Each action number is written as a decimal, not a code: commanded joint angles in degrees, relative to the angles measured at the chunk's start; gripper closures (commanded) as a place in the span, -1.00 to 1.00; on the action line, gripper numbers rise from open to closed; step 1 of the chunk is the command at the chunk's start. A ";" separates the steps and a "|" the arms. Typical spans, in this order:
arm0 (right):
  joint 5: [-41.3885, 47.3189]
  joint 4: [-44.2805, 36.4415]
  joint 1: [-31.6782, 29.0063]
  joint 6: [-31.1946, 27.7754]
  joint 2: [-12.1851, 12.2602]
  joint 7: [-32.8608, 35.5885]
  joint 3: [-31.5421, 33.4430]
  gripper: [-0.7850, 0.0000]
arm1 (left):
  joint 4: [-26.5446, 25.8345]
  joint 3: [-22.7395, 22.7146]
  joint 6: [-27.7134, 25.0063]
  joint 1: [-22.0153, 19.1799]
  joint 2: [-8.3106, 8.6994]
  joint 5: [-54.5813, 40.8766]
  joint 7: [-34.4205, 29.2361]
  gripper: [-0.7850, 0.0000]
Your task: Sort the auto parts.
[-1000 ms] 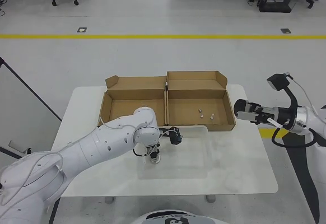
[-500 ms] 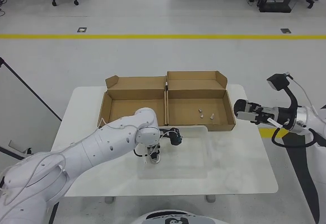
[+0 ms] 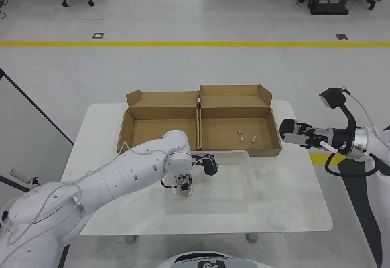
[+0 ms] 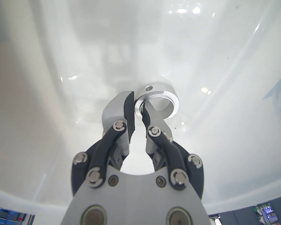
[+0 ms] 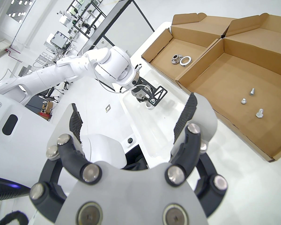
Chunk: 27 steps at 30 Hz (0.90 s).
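**Left claw pinches a metal ring in the tray**

Just left of centre in the top view, the left claw (image 3: pixel 185 189) sits down inside the white tray (image 3: pixel 228 197) on the counter (image 3: pixel 289 194). It pinches the wall of a metal ring (image 4: pixel 158 90), one pad inside the bore and one outside. At the frame's right, the right claw (image 3: pixel 287 132) hangs spread wide beside the right cardboard box (image 3: pixel 222 134), which holds three bolts (image 5: pixel 251 91). The left cardboard box (image 3: pixel 148 127) holds another ring (image 5: pixel 185 60) and a flanged collar (image 5: pixel 175 59).
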 commanded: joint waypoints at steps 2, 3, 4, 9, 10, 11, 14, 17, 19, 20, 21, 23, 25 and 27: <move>0.01 0.00 0.00 0.00 0.00 0.00 0.00 -1.00 | -0.28 -0.30 0.22 -0.24 -0.07 -0.93 -0.15 1.00; 0.01 0.00 0.00 0.00 0.00 0.00 0.00 -1.00 | -0.62 -0.74 0.24 -0.38 0.00 -1.75 -0.24 1.00; 0.01 0.00 0.00 0.00 0.00 0.00 0.00 -1.00 | -1.18 -1.03 0.63 -0.68 0.13 -2.05 -0.63 1.00; 0.01 0.00 0.00 0.00 0.00 0.00 0.00 -1.00 | -6.69 -3.38 3.28 -2.22 1.51 -5.01 -3.28 1.00; 0.01 0.00 0.00 0.00 0.00 0.00 0.00 -1.00 | -8.15 -4.08 3.60 -2.44 1.95 -5.86 -3.60 1.00; 0.01 0.00 0.00 0.00 0.00 0.00 0.00 -1.00 | -9.69 -4.92 4.05 -2.76 2.46 -6.33 -4.05 1.00; 0.01 0.00 0.00 0.00 0.00 0.00 0.00 -1.00 | -14.60 -7.82 5.40 -3.17 4.09 -7.81 -5.37 1.00; 0.01 0.00 0.00 0.00 0.00 0.00 0.00 -1.00 | -19.06 -11.20 6.38 -2.74 5.91 -9.16 -6.29 1.00; 0.01 0.00 0.00 0.00 0.00 0.00 0.00 -1.00 | -21.48 -14.16 5.94 -1.82 7.16 -10.96 -5.56 1.00; 0.01 0.00 0.00 0.00 0.00 0.00 0.00 -1.00 | -22.06 -15.77 5.38 -1.07 7.83 -12.11 -4.80 1.00; 0.01 0.00 0.00 0.00 0.00 0.00 0.00 -1.00 | -22.37 -17.46 4.39 -0.25 8.53 -13.35 -4.10 1.00; 0.01 0.00 0.00 0.00 0.00 0.00 0.00 -1.00 | -22.51 -21.07 3.03 1.57 9.94 -14.69 -2.09 1.00; 0.01 0.00 0.00 0.00 0.00 0.00 0.00 -1.00 | -22.29 -25.08 0.92 3.98 11.42 -16.38 0.54 1.00; 0.01 0.00 0.00 0.00 0.00 0.00 0.00 -1.00 | -21.88 -29.24 -1.07 6.72 12.83 -18.62 3.32 1.00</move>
